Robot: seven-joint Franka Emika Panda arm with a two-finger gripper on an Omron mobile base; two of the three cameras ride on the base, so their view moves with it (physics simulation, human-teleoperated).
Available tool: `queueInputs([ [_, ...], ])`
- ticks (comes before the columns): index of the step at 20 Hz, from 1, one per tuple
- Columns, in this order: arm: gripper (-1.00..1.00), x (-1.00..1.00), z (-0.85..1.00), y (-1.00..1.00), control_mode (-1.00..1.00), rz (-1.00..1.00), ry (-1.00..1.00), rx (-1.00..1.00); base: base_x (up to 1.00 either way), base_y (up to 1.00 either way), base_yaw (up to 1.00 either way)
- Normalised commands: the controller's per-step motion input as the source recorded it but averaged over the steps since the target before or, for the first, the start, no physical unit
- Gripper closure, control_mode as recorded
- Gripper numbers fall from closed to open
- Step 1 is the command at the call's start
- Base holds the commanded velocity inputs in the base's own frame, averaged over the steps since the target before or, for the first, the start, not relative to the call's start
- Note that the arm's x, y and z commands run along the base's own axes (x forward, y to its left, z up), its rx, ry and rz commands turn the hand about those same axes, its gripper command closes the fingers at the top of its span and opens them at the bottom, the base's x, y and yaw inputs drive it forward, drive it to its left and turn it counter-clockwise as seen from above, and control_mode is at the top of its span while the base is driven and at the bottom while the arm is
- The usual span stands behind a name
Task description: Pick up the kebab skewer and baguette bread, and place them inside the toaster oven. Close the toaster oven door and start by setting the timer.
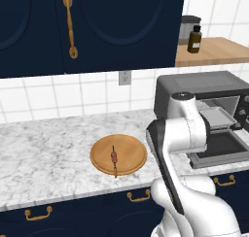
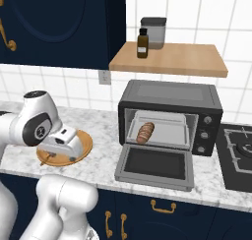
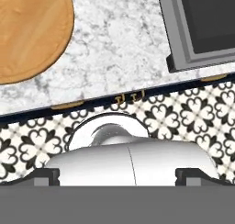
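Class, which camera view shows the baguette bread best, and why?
The right base view: the baguette bread lies in plain sight on the tray inside the toaster oven, whose door hangs open. In the left base view the arm blocks most of the oven's inside, hiding the loaf. The hand view looks down on the counter edge and floor.

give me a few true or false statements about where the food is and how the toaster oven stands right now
1. The baguette bread lies inside the toaster oven. True.
2. The toaster oven door is shut. False: it hangs open, folded down flat over the counter.
3. The kebab skewer is already in the oven beside the bread. False: it lies on the round wooden plate on the counter.
4. A brown bottle stands on the wooden shelf above the oven. True.
5. The gripper is shut on the skewer. False: its fingers stand wide apart and hold nothing.
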Motion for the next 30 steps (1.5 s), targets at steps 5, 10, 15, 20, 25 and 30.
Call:
queueInputs([
  [5,-1.0,0.3,-0.2,1.0,-1.0,-0.04,0.11,0.01,0.0,0.0,0.0],
  [10,-1.0,0.28,-0.36,0.91,-1.0,0.0,0.18,0.07,0.0,0.0,0.0],
  [15,-1.0,0.57,-0.33,0.49,-1.0,0.0,0.14,0.1,0.0,0.0,0.0],
  [20,-1.0,0.34,-0.34,0.24,-1.0,0.0,0.02,0.06,0.0,0.0,0.0],
  [25,-1.0,0.02,-0.27,0.02,-1.0,0.0,-0.03,0.0,0.0,0.0,0.0],
  [30,-1.0,0.07,-0.29,0.0,-1.0,0.0,-0.07,0.0,0.0,0.0,0.0],
])
